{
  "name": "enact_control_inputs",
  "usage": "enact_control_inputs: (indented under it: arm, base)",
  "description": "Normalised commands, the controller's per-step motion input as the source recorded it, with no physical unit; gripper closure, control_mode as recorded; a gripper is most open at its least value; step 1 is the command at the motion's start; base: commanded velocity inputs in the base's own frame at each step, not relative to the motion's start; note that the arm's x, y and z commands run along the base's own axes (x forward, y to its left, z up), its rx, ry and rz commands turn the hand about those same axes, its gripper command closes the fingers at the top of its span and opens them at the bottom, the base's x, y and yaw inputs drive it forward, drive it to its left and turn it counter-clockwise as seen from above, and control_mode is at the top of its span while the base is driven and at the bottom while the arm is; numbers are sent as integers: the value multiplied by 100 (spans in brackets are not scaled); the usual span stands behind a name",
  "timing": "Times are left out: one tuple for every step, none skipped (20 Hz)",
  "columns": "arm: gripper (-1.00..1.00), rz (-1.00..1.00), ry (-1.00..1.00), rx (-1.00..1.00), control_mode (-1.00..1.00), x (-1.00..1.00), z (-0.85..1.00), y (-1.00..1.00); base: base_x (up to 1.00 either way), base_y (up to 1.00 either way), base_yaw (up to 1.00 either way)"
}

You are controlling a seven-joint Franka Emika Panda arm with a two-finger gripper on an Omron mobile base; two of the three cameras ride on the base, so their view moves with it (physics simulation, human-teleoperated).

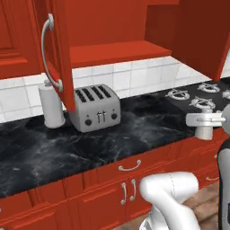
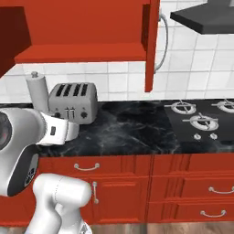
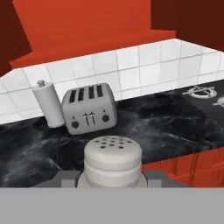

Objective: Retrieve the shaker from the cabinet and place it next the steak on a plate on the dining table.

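Nearest, one shaker [image 3: 113, 159] sits pinched upright in the gripper [image 3: 113, 178], held out in front of the counter [image 1: 134, 130]. Behind it stand one four-slot toaster [image 3: 89, 109] and one tall canister [image 3: 48, 105]. Above hangs one cabinet [image 1: 108, 31], both doors open.

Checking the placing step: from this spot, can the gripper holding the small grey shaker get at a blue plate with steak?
Probably not yet. The gripper is shut on the shaker, but it faces the black marble wall counter with the silver toaster; no plate stands there.
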Motion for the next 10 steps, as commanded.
enact_control_inputs:
  arm:
    - [100, 0, 0, 0, 100, 0, 0, 0]
    - [100, 0, 0, 0, 100, 0, 0, 0]
    - [100, 0, 0, 0, 100, 0, 0, 0]
    - [100, 0, 0, 0, 100, 0, 0, 0]
    - [100, 0, 0, 0, 100, 0, 0, 0]
    - [100, 0, 0, 0, 100, 0, 0, 0]
    - [100, 0, 0, 0, 100, 0, 0, 0]
    - [100, 0, 0, 0, 100, 0, 0, 0]
    - [100, 0, 0, 0, 100, 0, 0, 0]
    - [100, 0, 0, 0, 100, 0, 0, 0]
  base:
    - [0, 0, -100]
    - [0, 0, -100]
    - [0, 0, -100]
    - [0, 0, -100]
    - [0, 0, -100]
    - [0, 0, -100]
    - [0, 0, -100]
    - [0, 0, -100]
    - [0, 0, -100]
    - [0, 0, -100]
